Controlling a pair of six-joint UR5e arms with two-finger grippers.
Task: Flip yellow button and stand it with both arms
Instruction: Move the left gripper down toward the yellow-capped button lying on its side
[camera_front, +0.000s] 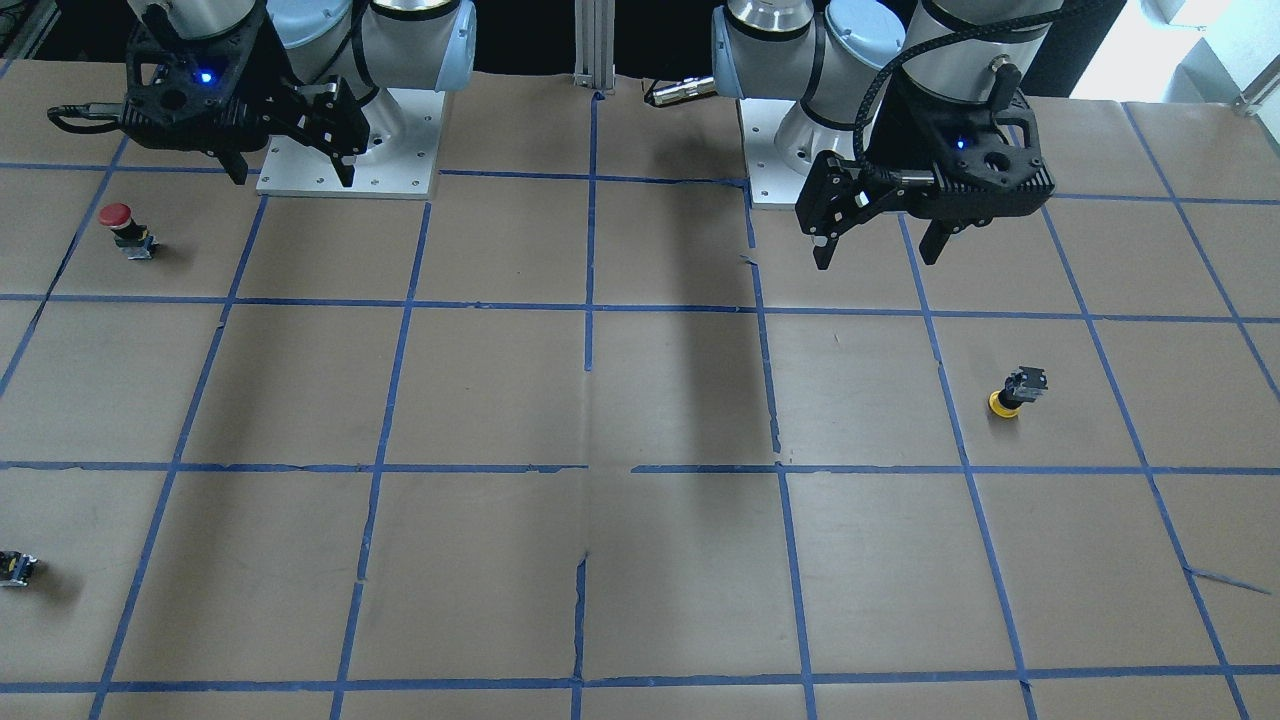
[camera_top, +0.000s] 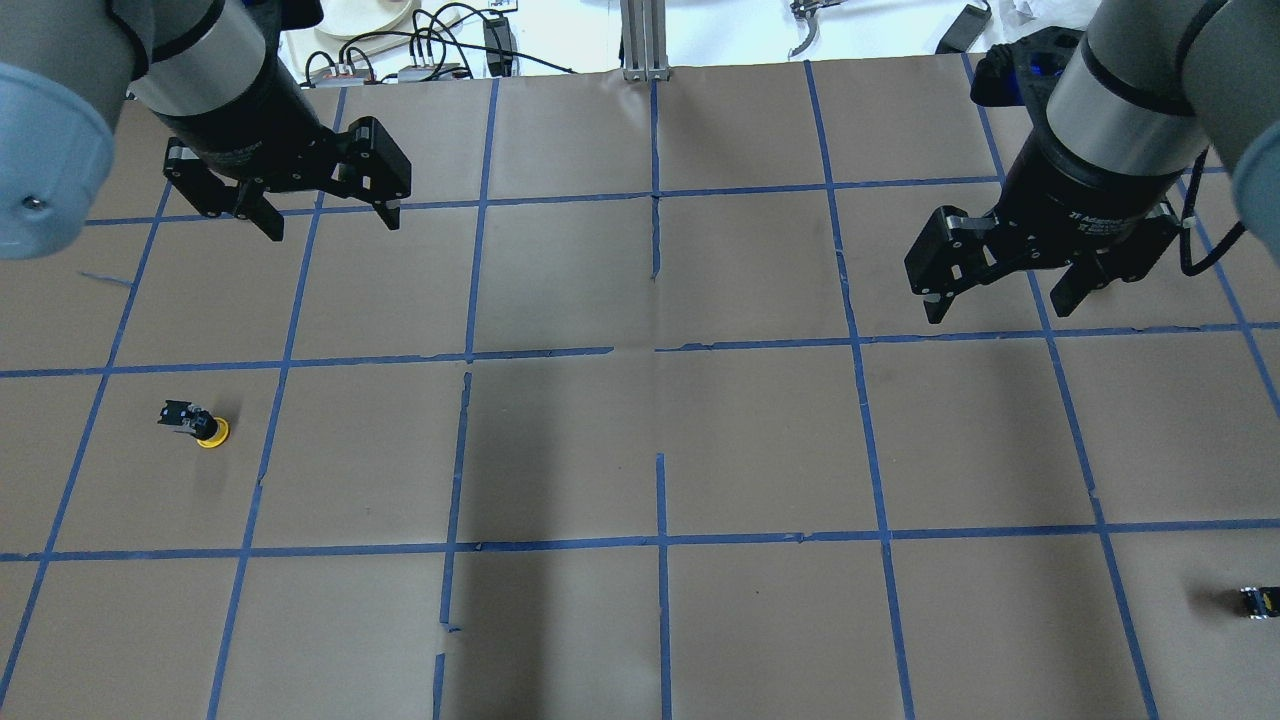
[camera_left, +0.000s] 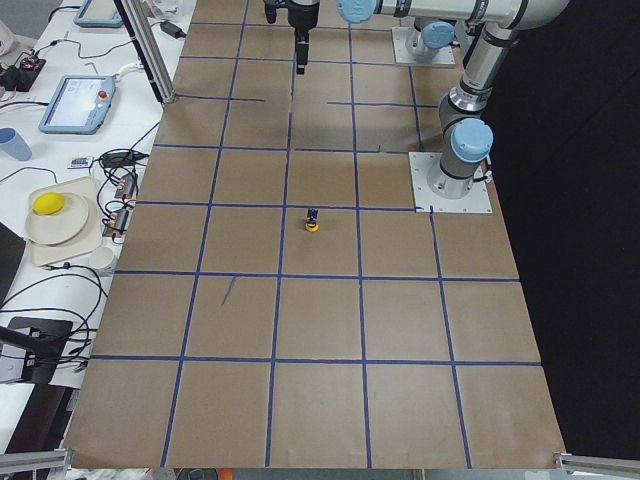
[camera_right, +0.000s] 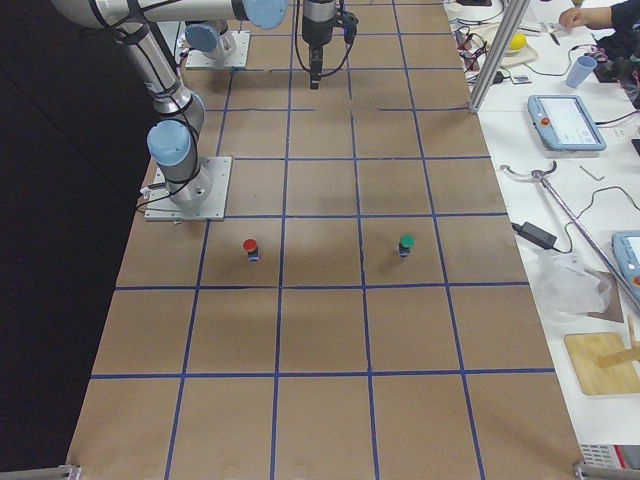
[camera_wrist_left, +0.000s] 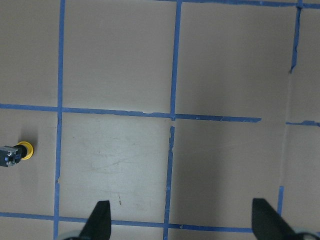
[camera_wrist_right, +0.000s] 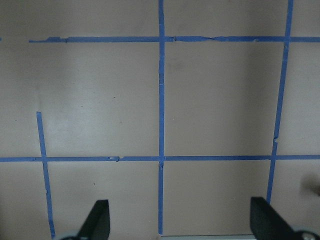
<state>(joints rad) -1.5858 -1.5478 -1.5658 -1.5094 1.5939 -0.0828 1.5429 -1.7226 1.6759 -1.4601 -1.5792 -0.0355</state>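
Note:
The yellow button (camera_front: 1015, 392) rests on its yellow cap with the grey-black block up, on the brown paper on my left side. It also shows in the overhead view (camera_top: 195, 424), the exterior left view (camera_left: 313, 220) and at the left edge of the left wrist view (camera_wrist_left: 15, 152). My left gripper (camera_front: 876, 258) (camera_top: 332, 225) hangs open and empty above the table, well apart from the button and nearer my base. My right gripper (camera_front: 293, 178) (camera_top: 998, 310) is open and empty on the other side. Both wrist views show spread fingertips (camera_wrist_left: 100, 217) (camera_wrist_right: 97, 217) over bare paper.
A red-capped button (camera_front: 120, 228) (camera_right: 250, 247) stands on my right side near the base plate (camera_front: 300, 185). A small black-grey block (camera_front: 15, 568) (camera_top: 1258, 600) lies well in from the right table edge. Its green top (camera_right: 405, 244) shows in the exterior right view. Blue tape grids the paper.

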